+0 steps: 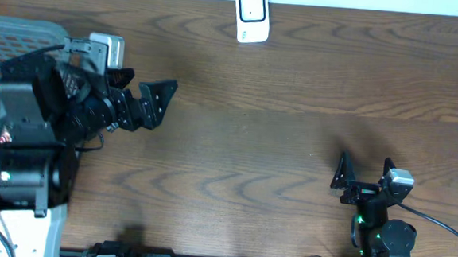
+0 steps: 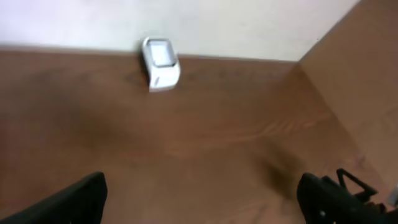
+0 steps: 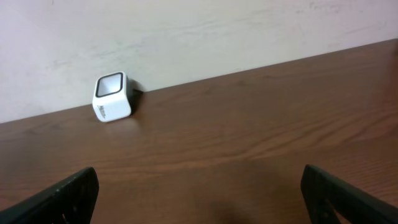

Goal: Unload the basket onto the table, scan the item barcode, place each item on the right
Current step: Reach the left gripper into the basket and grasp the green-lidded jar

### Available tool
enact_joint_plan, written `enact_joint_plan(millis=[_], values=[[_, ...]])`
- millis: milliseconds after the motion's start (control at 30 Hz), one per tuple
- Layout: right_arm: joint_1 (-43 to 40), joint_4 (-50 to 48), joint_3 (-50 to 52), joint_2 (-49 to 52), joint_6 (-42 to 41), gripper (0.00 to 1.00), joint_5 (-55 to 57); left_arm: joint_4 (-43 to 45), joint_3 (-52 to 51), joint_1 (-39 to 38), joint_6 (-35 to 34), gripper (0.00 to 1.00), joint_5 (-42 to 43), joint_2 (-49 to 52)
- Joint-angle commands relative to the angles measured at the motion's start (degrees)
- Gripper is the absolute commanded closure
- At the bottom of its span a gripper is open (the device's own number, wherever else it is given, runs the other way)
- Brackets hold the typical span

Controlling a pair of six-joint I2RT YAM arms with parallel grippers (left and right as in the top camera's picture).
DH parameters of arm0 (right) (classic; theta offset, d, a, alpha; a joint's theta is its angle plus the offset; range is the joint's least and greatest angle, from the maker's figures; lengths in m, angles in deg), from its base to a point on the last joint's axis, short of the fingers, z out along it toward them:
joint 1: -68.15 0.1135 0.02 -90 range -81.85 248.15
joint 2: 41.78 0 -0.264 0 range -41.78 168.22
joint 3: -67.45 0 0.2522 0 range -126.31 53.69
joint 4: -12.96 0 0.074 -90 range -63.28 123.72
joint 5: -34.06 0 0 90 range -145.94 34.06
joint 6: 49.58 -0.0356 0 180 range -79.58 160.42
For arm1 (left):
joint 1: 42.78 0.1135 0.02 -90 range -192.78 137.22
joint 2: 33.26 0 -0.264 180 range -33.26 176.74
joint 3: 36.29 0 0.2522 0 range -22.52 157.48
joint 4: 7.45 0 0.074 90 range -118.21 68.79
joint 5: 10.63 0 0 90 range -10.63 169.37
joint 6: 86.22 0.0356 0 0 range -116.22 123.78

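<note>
The white barcode scanner (image 1: 252,17) stands at the table's far edge by the wall; it also shows as the scanner (image 2: 160,63) and the scanner (image 3: 112,96) in the wrist views. The item with the barcode is out of view in every frame. My left gripper (image 1: 142,91) hovers over the table's left side, open and empty, with bare wood between its jaws in the left wrist view (image 2: 199,205). At the near right, my right gripper (image 1: 365,170) is open and empty too, facing the scanner (image 3: 202,199).
A grey mesh basket stands at the far left beneath the left arm's base. The pale wall (image 3: 199,31) rises right behind the scanner. The right arm (image 2: 357,186) shows at the left wrist view's lower right.
</note>
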Motion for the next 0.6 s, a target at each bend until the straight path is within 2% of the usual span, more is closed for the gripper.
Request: enact_joint_plan(millis=[0,100,200,300,400,567], values=[[-0.52,0.22,0.07,-0.22,-0.48,0.01,0.48,-4.9,9.75,3.56,-0.9,0.02,-3.96,1.25],[-0.52,0.22,0.07,-0.22,-0.48,0.01,0.48,-13.84,18.8,8.31,-1.79,0.02,-13.31,4.37],[-0.52,0.22,0.07,-0.22,-0.48,0.01,0.48,-22.99,27.82,14.56,-7.23,0.02,-23.91,8.0],[-0.52,0.22,0.07,-0.22,-0.48,0.01,0.48,-28.76,33.64,22.16,-12.2,0.02,-28.3,10.91],[-0.52,0.22,0.07,-0.22,-0.48,0.01,0.48,-31.23,34.8,29.2,-16.04,0.02,-31.34,12.37],[-0.52,0.22,0.07,-0.22,-0.48,0.01,0.48,-36.35,34.75,37.53,-23.1,0.02,-45.75,14.88]])
